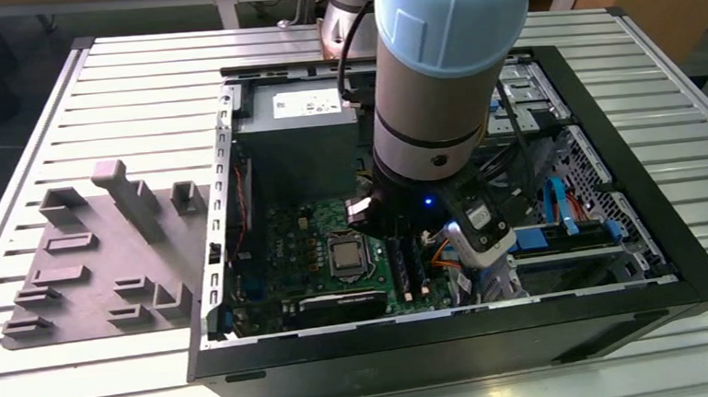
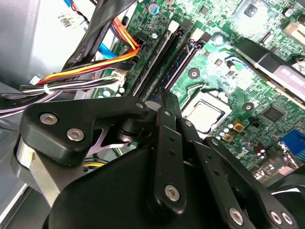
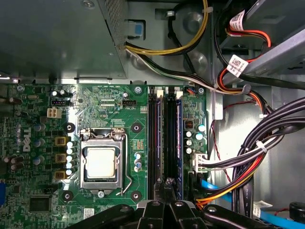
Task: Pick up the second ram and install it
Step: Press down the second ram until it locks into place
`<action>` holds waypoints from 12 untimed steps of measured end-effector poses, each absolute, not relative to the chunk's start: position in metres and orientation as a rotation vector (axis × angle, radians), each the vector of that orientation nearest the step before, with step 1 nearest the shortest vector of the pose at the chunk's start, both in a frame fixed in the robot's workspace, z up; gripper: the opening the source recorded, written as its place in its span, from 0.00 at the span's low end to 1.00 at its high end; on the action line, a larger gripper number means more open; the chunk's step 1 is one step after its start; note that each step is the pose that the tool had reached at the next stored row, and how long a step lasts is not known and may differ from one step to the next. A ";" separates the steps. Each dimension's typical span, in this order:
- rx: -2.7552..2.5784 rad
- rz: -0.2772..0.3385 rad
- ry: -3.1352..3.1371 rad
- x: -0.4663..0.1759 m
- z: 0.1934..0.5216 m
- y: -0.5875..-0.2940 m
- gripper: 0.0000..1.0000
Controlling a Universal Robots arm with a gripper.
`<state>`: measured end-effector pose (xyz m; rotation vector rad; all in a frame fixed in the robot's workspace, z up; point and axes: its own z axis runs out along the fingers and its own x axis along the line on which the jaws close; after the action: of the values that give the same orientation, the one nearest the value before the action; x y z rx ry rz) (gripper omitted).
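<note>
I have the arm reaching down into the open computer case (image 1: 653, 263), which lies on the slatted metal worktop (image 1: 45, 383), with the gripper (image 3: 167, 191) low over the green board (image 3: 109, 102), right above its long black slots (image 3: 152, 143). In the first wrist view the fingers (image 3: 170, 185) look drawn close together over the slots beside the processor socket (image 3: 101, 162); I cannot tell whether they are clenched on anything. The second ram (image 3: 178, 143) appears as a dark stick standing on edge in the slot nearest the bundled cables (image 3: 248, 162), its near end just beside the fingertips. On the exterior view's left, the grey moulded tray (image 1: 100, 269) sits on the worktop, just beside the case.
</note>
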<state>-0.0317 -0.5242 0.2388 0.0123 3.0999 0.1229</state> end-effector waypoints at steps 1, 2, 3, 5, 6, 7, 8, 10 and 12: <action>0.012 0.123 3.100 -0.032 0.239 -0.524 0.11; 0.012 0.123 3.100 -0.032 0.239 -0.524 0.11; 0.012 0.123 3.100 -0.032 0.239 -0.525 0.11; 0.012 0.123 3.100 -0.032 0.239 -0.525 0.11; 0.012 0.123 3.100 -0.032 0.239 -0.525 0.11; 0.012 0.123 3.100 -0.032 0.238 -0.526 0.11; 0.012 0.123 3.100 -0.032 0.238 -0.526 0.11; 0.012 0.123 3.100 -0.032 0.238 -0.526 0.11; 0.012 0.123 3.100 -0.032 0.238 -0.527 0.11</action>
<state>-0.0317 -0.5267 0.2379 0.0122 3.0999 0.1230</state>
